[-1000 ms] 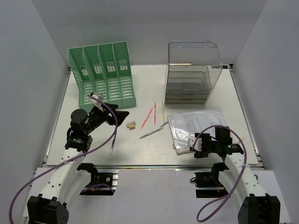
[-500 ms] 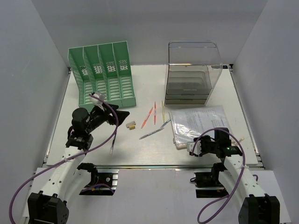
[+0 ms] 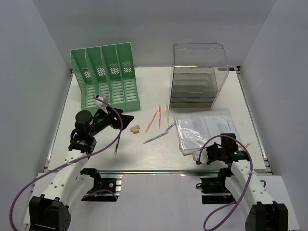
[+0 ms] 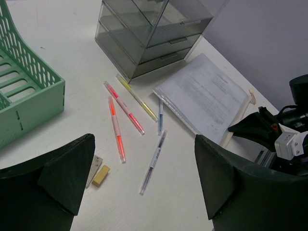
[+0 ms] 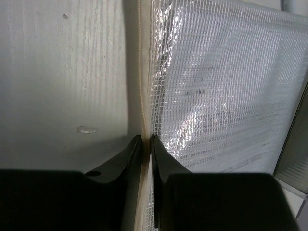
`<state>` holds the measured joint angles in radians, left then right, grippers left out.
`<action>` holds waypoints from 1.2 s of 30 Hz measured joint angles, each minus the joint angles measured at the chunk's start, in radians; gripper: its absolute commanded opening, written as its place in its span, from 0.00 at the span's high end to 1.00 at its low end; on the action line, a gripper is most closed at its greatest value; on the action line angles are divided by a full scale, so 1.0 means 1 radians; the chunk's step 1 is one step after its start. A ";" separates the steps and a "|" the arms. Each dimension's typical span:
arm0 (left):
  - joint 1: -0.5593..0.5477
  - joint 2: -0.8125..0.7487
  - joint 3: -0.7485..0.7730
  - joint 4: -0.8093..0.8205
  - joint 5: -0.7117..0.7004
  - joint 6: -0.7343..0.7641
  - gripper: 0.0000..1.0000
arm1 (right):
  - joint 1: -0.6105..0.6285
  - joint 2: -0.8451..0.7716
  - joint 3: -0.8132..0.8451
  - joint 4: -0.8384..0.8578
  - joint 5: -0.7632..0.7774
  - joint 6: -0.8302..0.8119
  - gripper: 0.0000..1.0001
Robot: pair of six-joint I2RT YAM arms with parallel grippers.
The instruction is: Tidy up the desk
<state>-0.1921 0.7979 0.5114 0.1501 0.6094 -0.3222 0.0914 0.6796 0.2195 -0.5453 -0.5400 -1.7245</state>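
Observation:
The white desk [image 3: 144,151] carries a clear mesh document pouch [image 3: 204,127] with papers inside, at the right. My right gripper [image 3: 198,156] is at the pouch's near left corner. In the right wrist view its jaws [image 5: 146,139] pinch the pouch's beige edge strip [image 5: 141,96], with the mesh face [image 5: 221,96] to the right. My left gripper [image 3: 126,118] hovers open above the desk's left half; between its fingers lie a clear pen [image 4: 154,161] and a yellow eraser [image 4: 101,175].
A green slotted file rack [image 3: 106,79] stands back left and a clear drawer box [image 3: 195,77] back right. Two pink highlighters [image 3: 151,120], a yellow pen [image 3: 167,114] and a blue pen [image 3: 169,128] lie mid-desk. A dark pen [image 3: 117,147] lies near the left arm.
My right gripper has gone from open to shut on the pouch's edge, shifting slightly toward the near edge. The left arm has barely moved.

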 measured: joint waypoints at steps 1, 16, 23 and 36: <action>0.000 0.000 0.000 0.000 0.001 0.000 0.06 | 0.000 0.000 0.002 -0.010 0.000 -0.001 0.84; 0.000 0.030 0.000 0.006 0.025 -0.005 0.06 | 0.000 -0.039 0.191 -0.098 -0.043 0.356 1.00; -0.008 0.050 0.000 0.027 0.058 -0.021 0.12 | -0.002 -0.066 0.265 -0.052 -0.032 0.561 1.00; -0.060 0.185 0.016 0.083 0.132 -0.079 0.51 | -0.005 -0.053 0.398 0.048 0.037 0.843 1.00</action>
<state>-0.2520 0.9833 0.5278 0.2333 0.7414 -0.4015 0.0864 0.6270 0.6178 -0.4973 -0.5030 -0.8814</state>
